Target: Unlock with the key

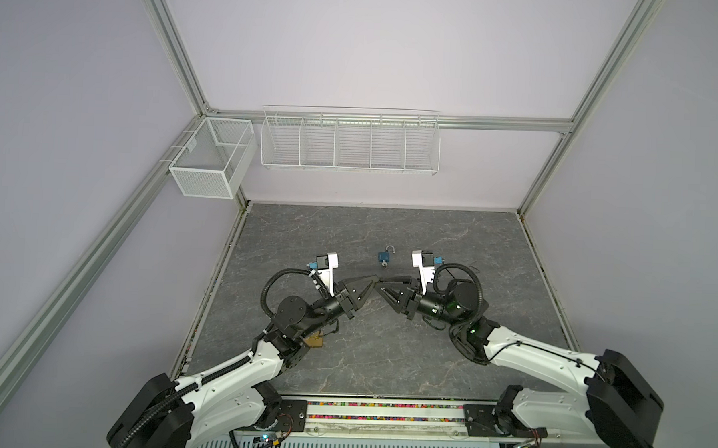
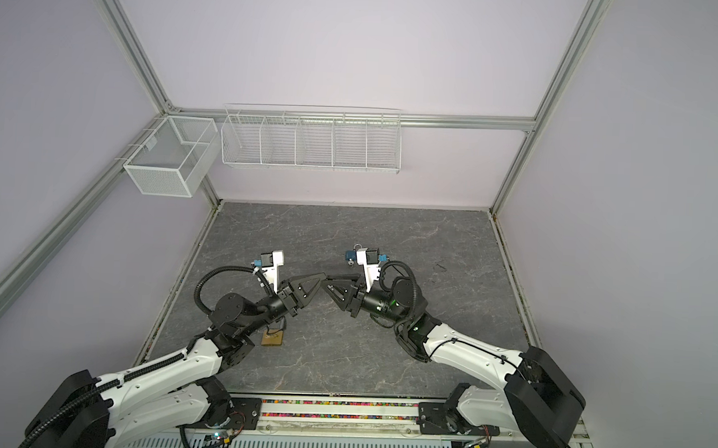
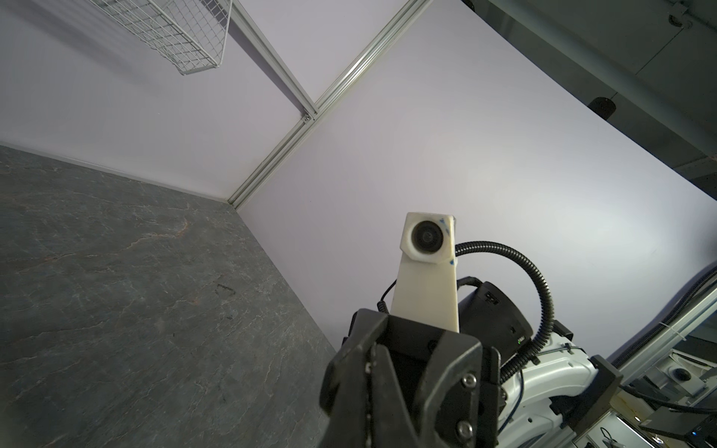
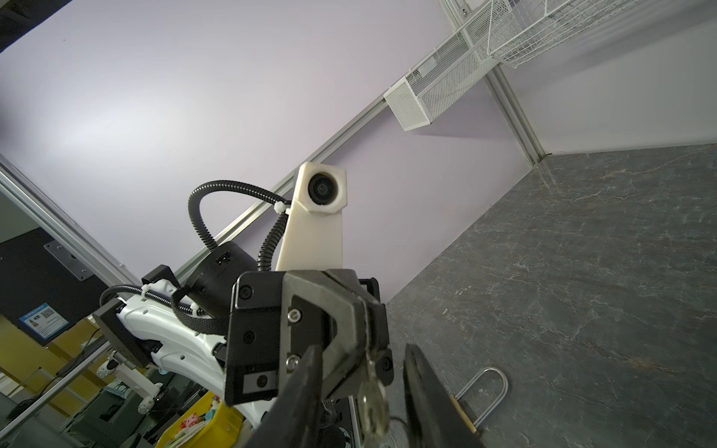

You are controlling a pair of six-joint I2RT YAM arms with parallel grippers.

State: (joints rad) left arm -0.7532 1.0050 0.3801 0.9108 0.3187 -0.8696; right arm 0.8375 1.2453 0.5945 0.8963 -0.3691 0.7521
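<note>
Grey stone-veined table (image 1: 348,233), matte and bare over most of its spread. The padlock (image 1: 384,258) lay flat in its far half, midway between the side edges: a small blue block of a body, with its bright metal shackle (image 4: 492,371) swung out of the body, a thin rounded U. Just on the near side of it my two black, wedge-shaped grippers met tip to tip.

The left gripper (image 4: 368,355) was clenched on the key (image 4: 373,405), a flat silvery blade hanging from its closed tips. The right gripper (image 1: 380,285) stood parted; in the right wrist view its fingers (image 4: 421,384) flanked the key on either side, with a gap showing between each and the metal.

In a top view the right arm's white camera mount covered half the padlock. A second padlock, a brass one, lay left of centre, partly under the left arm. On the far wall hung a white wire rack (image 1: 348,149) split into five bays, with a white mesh box (image 1: 203,176) by the far left corner — both above the table.
</note>
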